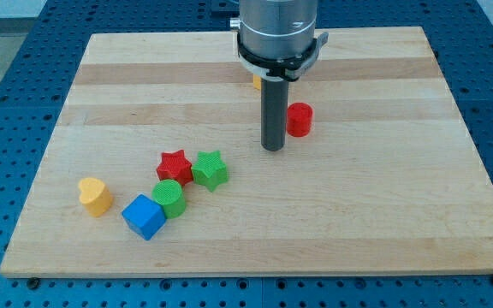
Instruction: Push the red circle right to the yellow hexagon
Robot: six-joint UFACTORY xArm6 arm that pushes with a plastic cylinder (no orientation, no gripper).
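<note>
A wooden board (452,214) on a blue perforated bench, seen from its near edge. Nearest me, at the board's 7 o'clock, a cluster sits untouched: a blue cube (144,216), a yellow heart (95,196) to its 9 o'clock, a green circle (170,198) touching the cube's upper right, then a red star (175,165) and a green star (210,169) side by side just beyond.

Farther back, near board centre, my tip (272,148) rests on the wood with the red circle (299,119) just beside it at about 1 o'clock; whether rod and block touch I cannot tell. There is no claw on this rig to open or close, only the bare dark rod, holding nothing.

Beyond that, a sliver of yellow block (256,82) shows behind the arm's metal collar (278,38), at the tip's 12 o'clock; I judge it to be the yellow hexagon, though its shape is hidden.

I read the step in hand as lining up behind the red circle. The next move calls for steering the circle toward that yellow block without clipping it askew.

The arm stands vertical over the far half of the board, rod straight down.
</note>
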